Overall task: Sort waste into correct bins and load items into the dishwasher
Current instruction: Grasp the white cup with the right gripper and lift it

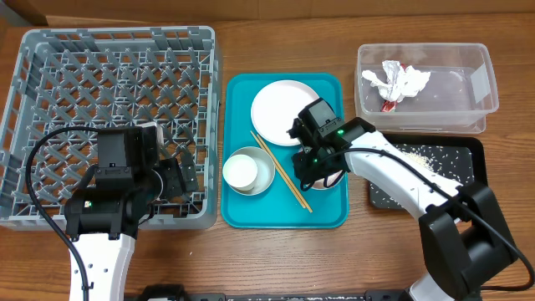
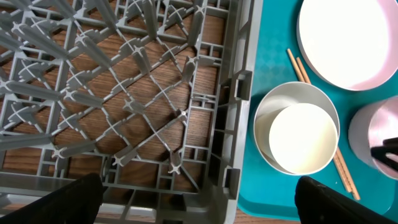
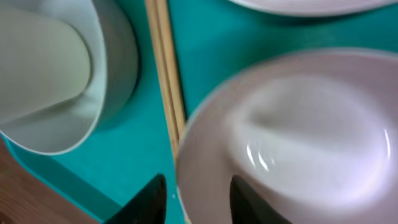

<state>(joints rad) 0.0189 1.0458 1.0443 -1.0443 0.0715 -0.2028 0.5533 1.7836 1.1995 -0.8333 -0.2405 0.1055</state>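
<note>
My right gripper [image 1: 312,172] [image 3: 198,186] is low over the teal tray [image 1: 242,209], narrowly open. Its fingers straddle the left rim of the pink bowl [image 1: 335,179] [image 3: 298,124], one finger inside and one outside. Two chopsticks [image 1: 280,171] [image 3: 165,62] lie just beside that bowl. The white cup [image 1: 241,170] [image 2: 301,137] sits inside the grey bowl [image 1: 266,171] [image 2: 273,106]. The white plate [image 1: 280,109] lies at the tray's back. My left gripper [image 1: 180,177] [image 2: 199,193] is wide open and empty over the near right corner of the grey dish rack [image 1: 117,33] [image 2: 230,124].
The clear tub [image 1: 468,84] at back right holds the crumpled napkin [image 1: 397,79] and the red packet [image 1: 389,105]. The black tray [image 1: 468,150] in front of it holds scattered rice [image 1: 426,155], partly under my right arm. Bare wooden table runs along the front.
</note>
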